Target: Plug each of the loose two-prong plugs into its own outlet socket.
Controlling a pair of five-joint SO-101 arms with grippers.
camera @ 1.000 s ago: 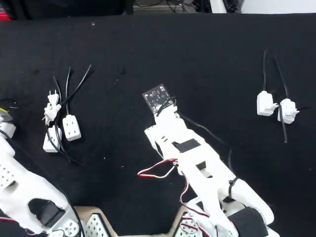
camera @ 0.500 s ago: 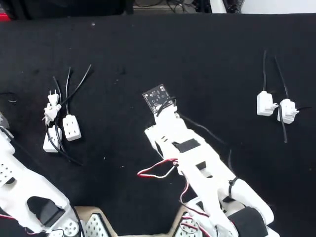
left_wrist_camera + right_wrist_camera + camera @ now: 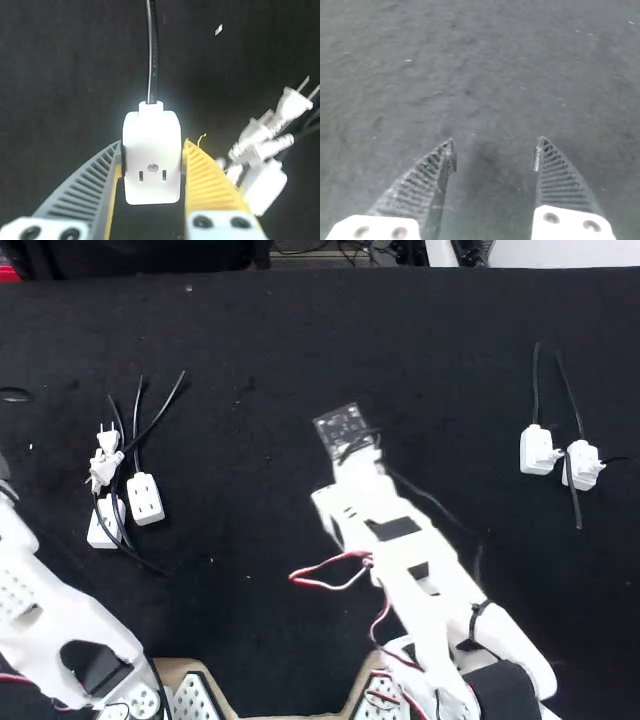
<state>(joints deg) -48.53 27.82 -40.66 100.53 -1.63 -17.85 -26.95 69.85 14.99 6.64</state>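
Note:
My left gripper [image 3: 152, 150] is shut on a white outlet socket [image 3: 151, 167] with a black cord; its slotted face points at the camera. Just beyond it lie loose white two-prong plugs [image 3: 292, 102] and another white socket [image 3: 267, 186]. From above, that cluster shows a plug [image 3: 104, 440], a second plug [image 3: 100, 473] and two sockets [image 3: 145, 498] [image 3: 103, 527] with tangled black cords. The left arm [image 3: 40, 620] sits at the table's lower left. My right gripper [image 3: 495, 145] stands open over bare black cloth, mid-table on the right arm [image 3: 390, 540].
Two more white cord ends [image 3: 537, 450] [image 3: 581, 465] lie side by side at the right; I cannot tell whether they are joined. The black cloth [image 3: 330, 330] covers the table. Red and white wires [image 3: 325, 575] loop off the right arm.
The right arm has swung a little to the right and farther out. The left arm's end has slipped past the left edge of the high view.

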